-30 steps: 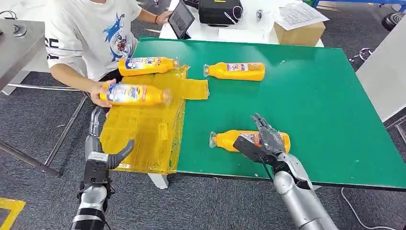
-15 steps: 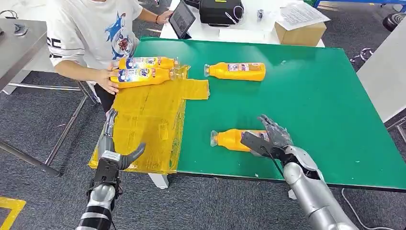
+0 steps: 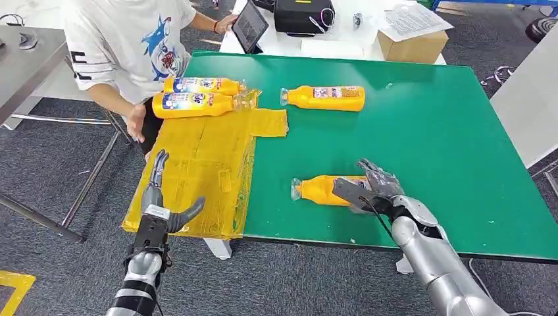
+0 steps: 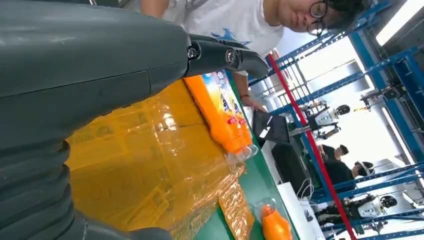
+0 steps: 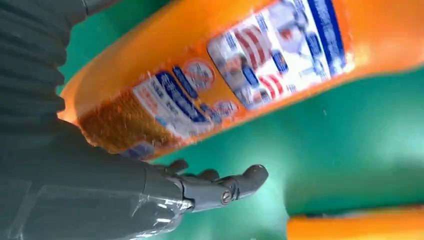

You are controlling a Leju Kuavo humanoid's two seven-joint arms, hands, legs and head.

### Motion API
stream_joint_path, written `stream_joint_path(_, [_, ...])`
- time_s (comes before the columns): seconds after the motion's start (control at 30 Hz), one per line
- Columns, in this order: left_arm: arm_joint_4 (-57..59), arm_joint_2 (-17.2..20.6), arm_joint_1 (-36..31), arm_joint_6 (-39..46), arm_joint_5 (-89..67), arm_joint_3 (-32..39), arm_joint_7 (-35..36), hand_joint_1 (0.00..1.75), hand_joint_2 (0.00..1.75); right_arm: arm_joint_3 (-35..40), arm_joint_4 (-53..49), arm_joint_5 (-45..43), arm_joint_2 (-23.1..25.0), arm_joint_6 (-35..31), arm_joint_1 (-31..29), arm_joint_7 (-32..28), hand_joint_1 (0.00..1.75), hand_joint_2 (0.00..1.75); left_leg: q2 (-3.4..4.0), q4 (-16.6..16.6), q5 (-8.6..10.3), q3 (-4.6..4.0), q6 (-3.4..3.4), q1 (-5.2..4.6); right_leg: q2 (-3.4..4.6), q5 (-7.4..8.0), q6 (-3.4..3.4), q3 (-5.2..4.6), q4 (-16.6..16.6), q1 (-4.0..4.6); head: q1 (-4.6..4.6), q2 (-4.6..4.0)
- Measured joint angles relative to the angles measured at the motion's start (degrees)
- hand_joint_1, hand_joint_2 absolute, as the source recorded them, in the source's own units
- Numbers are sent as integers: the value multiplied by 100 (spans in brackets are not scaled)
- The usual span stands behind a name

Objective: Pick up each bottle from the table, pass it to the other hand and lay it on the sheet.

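Observation:
The near orange bottle (image 3: pixel 317 191) lies on its side on the green table (image 3: pixel 434 131), cap pointing left. My right hand (image 3: pixel 370 187) lies over its label end (image 5: pixel 225 65), fingers held open past its far side, while the thumb (image 5: pixel 220 187) stands off the bottle's side. My left hand (image 3: pixel 161 197) hovers open over the near left part of the yellow sheet (image 3: pixel 197 164). At the sheet's far end, two bottles (image 3: pixel 197 103) (image 3: pixel 201 85) lie side by side, one seen close (image 4: pixel 222 112). A further bottle (image 3: pixel 322 97) lies on the bare table beyond.
A person in a white T-shirt (image 3: pixel 125 39) stands at the table's far left corner, one hand (image 3: pixel 136 124) hanging beside the sheet. A tablet (image 3: pixel 249 25), a black box (image 3: pixel 303 14) and a cardboard box (image 3: pixel 411 45) sit behind the table. A grey bench (image 3: pixel 20 66) stands left.
The person set a second bottle on the sheet beside the first and drew the hand back. My right hand sank onto the near bottle. My left hand moved to the right over the sheet.

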Motion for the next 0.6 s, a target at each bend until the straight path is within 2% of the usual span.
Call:
stream_joint_path(0.1, [8,0,-3,-8,2,0,0,0,175,15,21,-10,-6,36,-16,-2,0,175,0,0,0,0,0,0,0,0,0,0,0,0,2,0])
stream_joint_path(0.13, [107,-7,-74,-4,13,-31,0,0,175,183,285,-166,-92,434,-259,-120,0,175,-1,0,0,1,0,0,0,0,0,1,0,0,5,0])
stream_joint_path(0.17, [199,-9,-138,13,20,-81,0,0,175,341,520,-216,-155,544,-438,-181,0,175,-1,0,0,2,0,0,0,0,0,2,0,0,4,0])
stream_joint_path(0.37, [343,-9,-211,35,77,-118,0,0,175,632,739,-302,-245,778,-636,-190,2,175,-2,1,0,5,0,1,-1,0,0,3,0,1,2,0])
stream_joint_path(0.4, [367,-9,-223,35,96,-127,0,0,175,697,762,-330,-271,852,-664,-192,66,175,-2,1,0,5,0,1,-1,0,0,3,0,1,4,0])
stream_joint_path(0.43, [389,-9,-236,35,109,-133,0,0,175,750,780,-363,-306,894,-690,-195,150,175,-2,1,0,5,0,0,-1,0,1,4,0,0,4,0])
stream_joint_path(0.47, [426,-9,-260,35,114,-142,0,0,175,834,793,-415,-351,961,-726,-197,169,175,-2,1,0,5,0,0,-1,0,1,4,0,0,0,0])
stream_joint_path(0.6, [525,-9,-317,24,122,-171,0,0,175,1075,806,-518,-518,1106,-798,-197,175,175,-7,2,0,8,0,0,-3,0,1,9,-1,0,4,0])
